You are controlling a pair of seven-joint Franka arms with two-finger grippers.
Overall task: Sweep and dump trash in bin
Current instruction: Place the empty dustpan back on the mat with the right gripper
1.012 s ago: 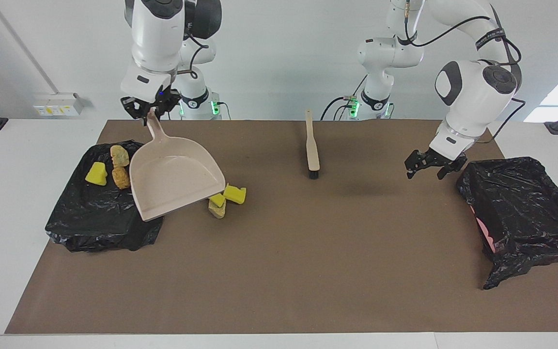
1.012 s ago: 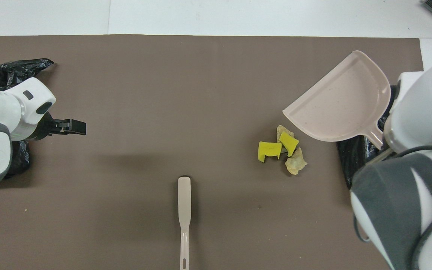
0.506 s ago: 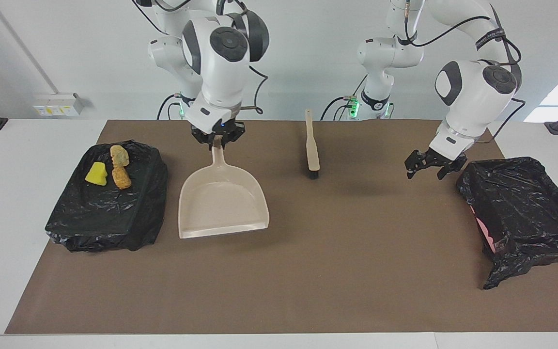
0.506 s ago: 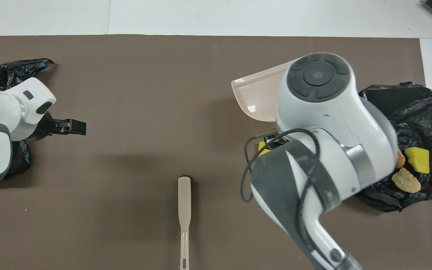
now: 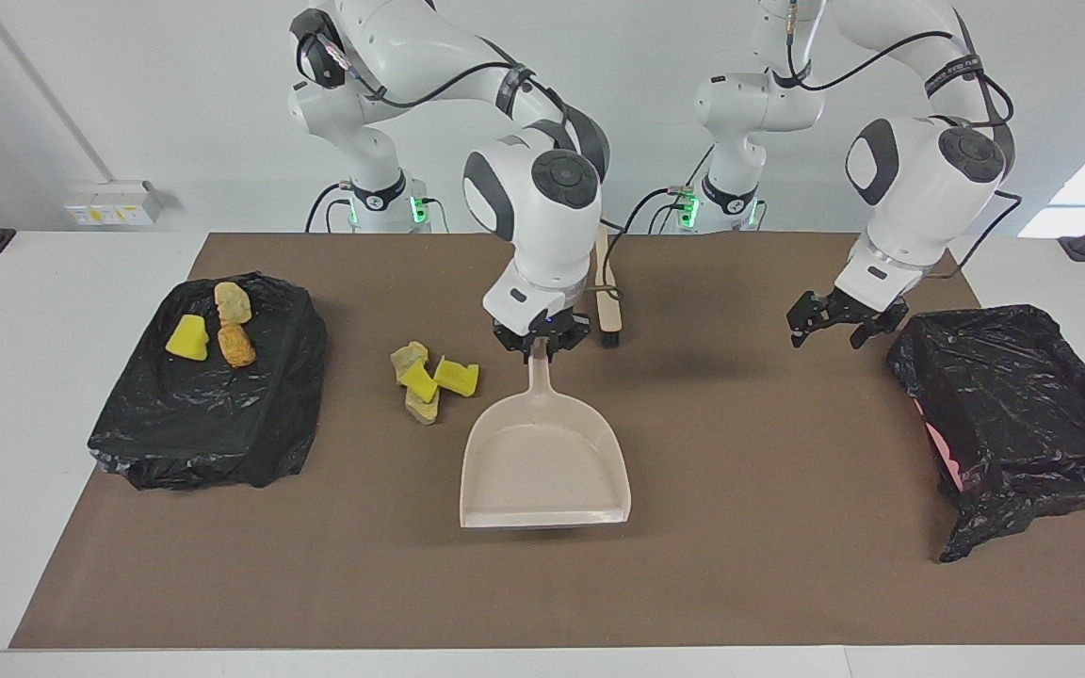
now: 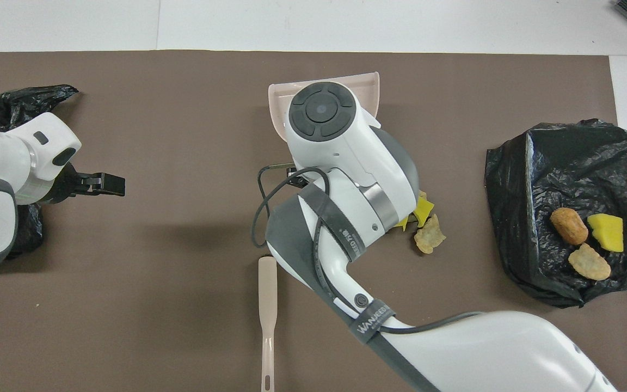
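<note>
Facing view
- Right gripper point(image 5: 540, 347) clamped on the stem handle of the beige plastic dustpan point(image 5: 544, 468); pan hangs mouth away from the robots, empty. Held by the handle tip so the lip can be laid flat on the brown table mat point(image 5: 740, 565), I judge.
- Loose trash pile point(image 5: 429, 379), yellow sponge wedges and tan crusty lumps, lies on the mat beside the pan, toward the right arm's end. Pan mouth does not face it, so it needs turning before any sweep.
- Three more trash pieces point(image 5: 213, 331), one yellow and two orange-brown, sit on the black-bagged bin point(image 5: 208, 414) at the right arm's end. Likely already dumped.
- Long beige hand brush with dark bristles point(image 5: 607, 297) lies on the mat nearer the robots, partly hidden by the right arm; untouched.
- Left gripper point(image 5: 827, 332) hangs with fingers spread, holding nothing, just beside a second black-bagged bin point(image 5: 1023, 414). This arm waits; it seems free to take the brush.

Overhead view
- Right arm covers most of the dustpan point(image 6: 362, 87); only its lip shows.
- Part of the trash pile point(image 6: 428, 231) peeks out beside the arm.
- Bin point(image 6: 526, 179) holds the three pieces point(image 6: 588, 239).
- Brush handle point(image 6: 267, 316) points toward the robots, within reach of either arm.
- Left gripper point(image 6: 104, 184) over bare mat.
</note>
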